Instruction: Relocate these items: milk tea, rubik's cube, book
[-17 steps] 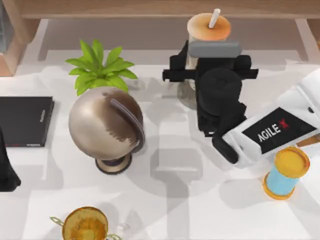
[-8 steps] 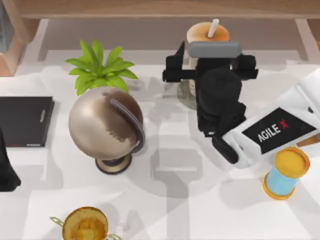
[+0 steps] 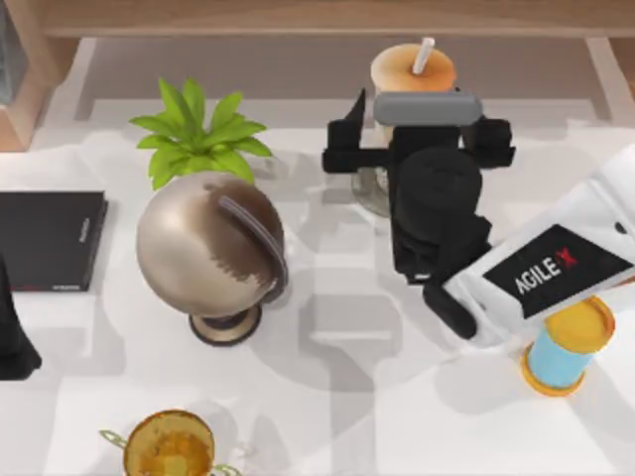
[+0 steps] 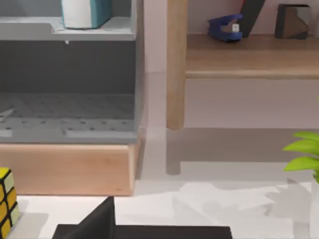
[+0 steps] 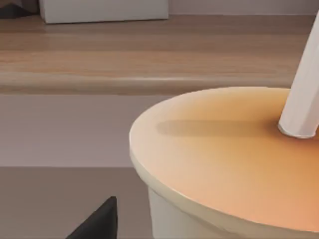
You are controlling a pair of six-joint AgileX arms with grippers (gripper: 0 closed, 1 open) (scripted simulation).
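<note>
The right end effector (image 3: 415, 119) hovers over the milk tea (image 3: 413, 71) at the white worktop's (image 3: 337, 397) far edge, black fingers spread wide beside the clear cup. Its round orange lid (image 5: 234, 154) is smooth and matte, with a white straw (image 5: 305, 107).

plant (image 3: 198, 129) – globe (image 3: 210, 248) | black slab (image 3: 50, 240) | blue cylinder (image 3: 561, 355) – trophy (image 3: 169, 446)

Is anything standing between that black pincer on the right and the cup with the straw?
Nothing visible does. From above, the right pincer sits right at the milk tea, with no other object between them. The globe and plant stand off toward the table's left, and the blue cylinder sits in front of the arm.
</note>
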